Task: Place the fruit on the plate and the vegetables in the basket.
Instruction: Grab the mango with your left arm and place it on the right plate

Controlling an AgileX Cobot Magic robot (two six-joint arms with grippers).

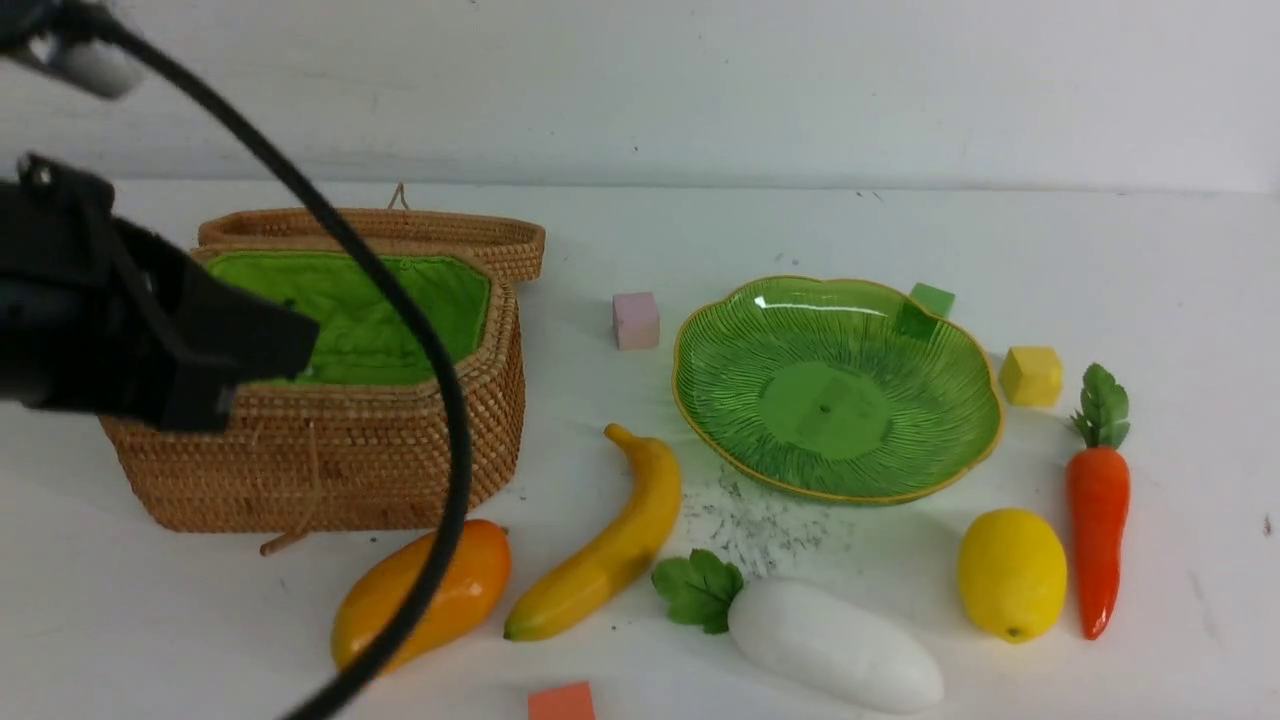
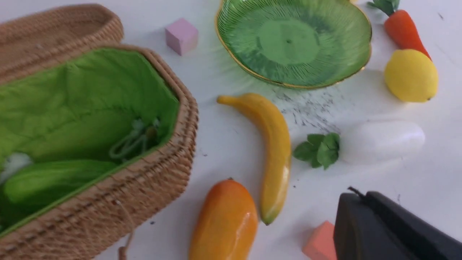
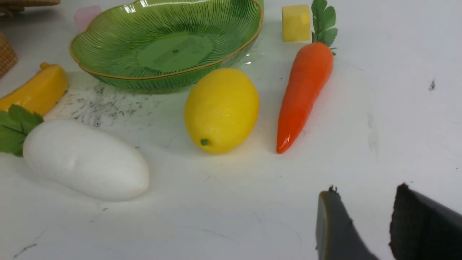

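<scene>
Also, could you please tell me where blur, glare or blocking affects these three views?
Front view: the left arm and its cable loom dark and out of focus, crossing the basket and mango; a glare streak sits on the plate, near its far rim. Left wrist view: soft overall, the gourd in the basket smeared. Right wrist view: sharpest, with highlights on the lemon and carrot.

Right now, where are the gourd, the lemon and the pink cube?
gourd (image 2: 54, 178): left wrist view, middle of its green body.
lemon (image 1: 1012, 572): front view, centre of its yellow skin.
pink cube (image 1: 636, 322): front view, its front face.
</scene>
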